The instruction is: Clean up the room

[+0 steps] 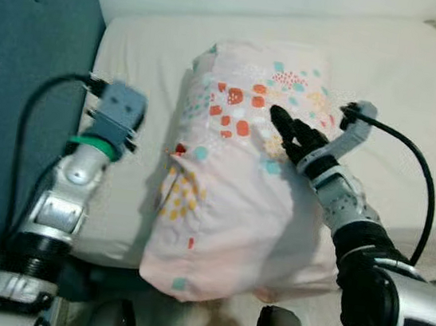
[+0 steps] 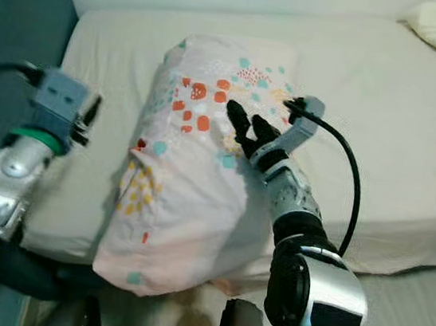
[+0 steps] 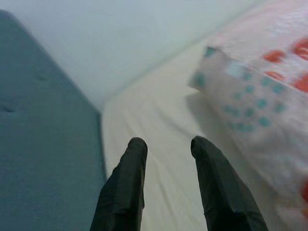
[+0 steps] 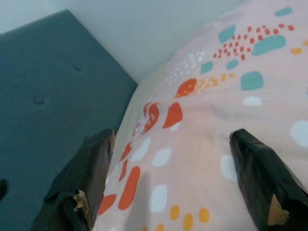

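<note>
Pillow (image 1: 233, 173) on bed (image 1: 419, 101); right pincer (image 4: 168, 159) spread wide over it.

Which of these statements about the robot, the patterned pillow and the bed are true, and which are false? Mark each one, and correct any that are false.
1. The right end effector rests on top of the patterned pillow. True; its fingers are spread wide over the fabric.
2. The left end effector grips a corner of the pillow. False; it is open over the bare sheet beside the pillow and holds nothing.
3. The pillow lies on the bed. True.
4. The headboard to the robot's left is red. False; it is a dark teal blue.
5. The pillow is plain white. False; it is pale pink with orange, teal and yellow spots.
</note>
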`<state>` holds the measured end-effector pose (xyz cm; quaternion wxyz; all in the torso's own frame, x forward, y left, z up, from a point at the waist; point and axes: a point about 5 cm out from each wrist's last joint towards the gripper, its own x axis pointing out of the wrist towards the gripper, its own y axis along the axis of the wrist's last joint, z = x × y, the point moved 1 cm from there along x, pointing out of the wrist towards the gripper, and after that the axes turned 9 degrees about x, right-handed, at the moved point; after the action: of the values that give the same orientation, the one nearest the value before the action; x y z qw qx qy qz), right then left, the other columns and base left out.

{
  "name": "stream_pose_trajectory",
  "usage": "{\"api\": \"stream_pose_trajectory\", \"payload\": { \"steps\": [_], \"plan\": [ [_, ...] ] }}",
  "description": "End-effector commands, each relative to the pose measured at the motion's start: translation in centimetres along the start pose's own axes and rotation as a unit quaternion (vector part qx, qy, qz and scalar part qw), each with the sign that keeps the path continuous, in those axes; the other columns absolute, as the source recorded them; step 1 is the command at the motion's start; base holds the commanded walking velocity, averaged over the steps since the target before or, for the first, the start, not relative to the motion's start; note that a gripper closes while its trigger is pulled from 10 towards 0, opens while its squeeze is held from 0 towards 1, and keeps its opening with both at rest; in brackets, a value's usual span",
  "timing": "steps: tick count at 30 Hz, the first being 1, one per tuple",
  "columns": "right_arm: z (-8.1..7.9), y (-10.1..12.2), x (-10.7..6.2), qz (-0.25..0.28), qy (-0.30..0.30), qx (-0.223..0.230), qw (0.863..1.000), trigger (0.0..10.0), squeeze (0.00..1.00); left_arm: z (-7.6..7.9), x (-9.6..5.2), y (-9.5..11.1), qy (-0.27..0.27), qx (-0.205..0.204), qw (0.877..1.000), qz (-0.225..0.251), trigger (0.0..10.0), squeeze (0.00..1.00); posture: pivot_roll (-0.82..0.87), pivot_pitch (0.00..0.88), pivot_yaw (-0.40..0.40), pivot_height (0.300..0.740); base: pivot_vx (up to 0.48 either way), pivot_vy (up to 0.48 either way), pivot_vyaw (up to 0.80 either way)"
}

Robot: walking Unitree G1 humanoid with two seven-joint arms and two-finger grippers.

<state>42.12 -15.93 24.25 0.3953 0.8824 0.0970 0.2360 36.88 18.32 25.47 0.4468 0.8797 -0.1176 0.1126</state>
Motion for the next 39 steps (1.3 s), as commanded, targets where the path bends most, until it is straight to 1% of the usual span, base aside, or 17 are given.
{"api": "stream_pose_trajectory", "payload": {
  "steps": [1,2,3,4,10,11,13,16,18,20,22,24,28,31,33,37,39],
  "plan": [
    [1.1,-0.1,-1.2,0.019,-0.004,0.008,1.0,10.0,0.0,1.6,-1.0,-1.4,-0.049,0.011,0.998,-0.023,10.0,0.0,0.0,0.186,0.105,0.563,0.0,0.0,0.0],
    [1.1,-0.1,-1.2,0.019,-0.004,0.008,1.0,10.0,0.0,1.6,-1.0,-1.4,-0.049,0.011,0.998,-0.023,10.0,0.0,0.0,0.186,0.105,0.563,0.0,0.0,0.0],
    [2.6,0.5,-3.3,0.048,-0.017,-0.009,0.999,10.0,0.0,2.3,-1.8,-2.4,-0.074,0.026,0.996,-0.035,10.0,0.0,-0.01,0.187,0.106,0.563,0.0,0.0,0.0],
    [2.6,0.5,-3.3,0.048,-0.017,-0.009,0.999,10.0,0.0,2.3,-1.8,-2.4,-0.074,0.026,0.996,-0.035,10.0,0.0,-0.01,0.187,0.106,0.563,0.0,0.0,0.0],
    [5.0,2.4,-10.0,0.117,-0.078,-0.041,0.989,10.0,0.0,3.7,-2.6,-3.5,-0.119,0.044,0.991,-0.045,10.0,0.0,-0.05,0.187,0.117,0.563,0.0,0.0,0.0],
    [5.0,2.4,-10.0,0.117,-0.078,-0.041,0.989,10.0,0.0,3.7,-2.6,-3.5,-0.119,0.044,0.991,-0.045,10.0,0.0,-0.05,0.187,0.117,0.563,0.0,0.0,0.0],
    [5.6,2.5,-13.2,0.118,-0.096,-0.055,0.987,10.0,0.0,4.3,-2.7,-3.7,-0.128,0.036,0.99,-0.052,10.0,0.0,-0.07,0.184,0.128,0.563,0.0,0.0,0.0],
    [6.4,2.1,-14.5,0.107,-0.115,-0.065,0.986,10.0,0.0,4.5,-2.7,-3.7,-0.132,0.032,0.989,-0.053,10.0,0.0,-0.08,0.182,0.137,0.563,0.0,0.0,0.0],
    [9.3,-1.1,-15.8,0.035,-0.173,-0.046,0.983,10.0,0.0,4.5,-2.6,-3.3,-0.134,0.017,0.989,-0.053,10.0,0.0,-0.07,0.181,0.145,0.563,0.0,0.0,0.0],
    [9.3,-1.1,-15.8,0.035,-0.173,-0.046,0.983,10.0,0.0,4.5,-2.6,-3.3,-0.134,0.017,0.989,-0.053,10.0,0.0,-0.07,0.181,0.145,0.563,0.0,0.0,0.0],
    [10.5,-4.4,-16.1,-0.022,-0.194,0.026,0.98,10.0,0.0,4.4,-2.6,-3.1,-0.134,0.009,0.99,-0.052,10.0,0.0,-0.05,0.183,0.137,0.563,0.0,0.0,0.0],
    [10.7,-6.0,-16.0,-0.047,-0.219,0.057,0.973,10.0,0.0,4.1,-2.7,-3.0,-0.13,0.003,0.99,-0.054,10.0,0.0,-0.04,0.186,0.137,0.563,0.0,0.0,0.0],
    [11.1,-7.2,-16.1,-0.071,-0.262,0.059,0.961,10.0,0.0,3.8,-2.9,-3.0,-0.126,-0.01,0.99,-0.057,10.0,0.0,-0.03,0.186,0.133,0.563,0.0,0.0,0.0],
    [12.1,-8.7,-17.1,-0.116,-0.352,0.048,0.928,10.0,0.0,3.7,-3.8,-2.4,-0.161,-0.048,0.985,-0.041,10.0,0.0,-0.01,0.188,0.131,0.563,0.0,0.0,0.0],
    [12.4,-8.5,-17.1,-0.114,-0.364,0.04,0.923,10.0,0.0,3.7,-4.3,-2.1,-0.179,-0.054,0.982,-0.034,10.0,0.0,-0.01,0.191,0.128,0.563,0.0,0.0,0.0],
    [12.6,-7.2,-16.8,-0.088,-0.358,0.029,0.929,10.0,0.0,3.9,-5.7,-1.8,-0.236,-0.043,0.97,-0.021,10.0,0.0,0.0,0.193,0.124,0.563,0.0,0.0,0.0],
    [12.4,-5.0,-16.2,-0.038,-0.324,0.011,0.945,10.0,0.0,4.7,-7.3,-2.1,-0.287,-0.026,0.957,-0.023,10.0,0.0,0.0,0.196,0.125,0.563,0.0,0.0,0.0]
  ]
}}
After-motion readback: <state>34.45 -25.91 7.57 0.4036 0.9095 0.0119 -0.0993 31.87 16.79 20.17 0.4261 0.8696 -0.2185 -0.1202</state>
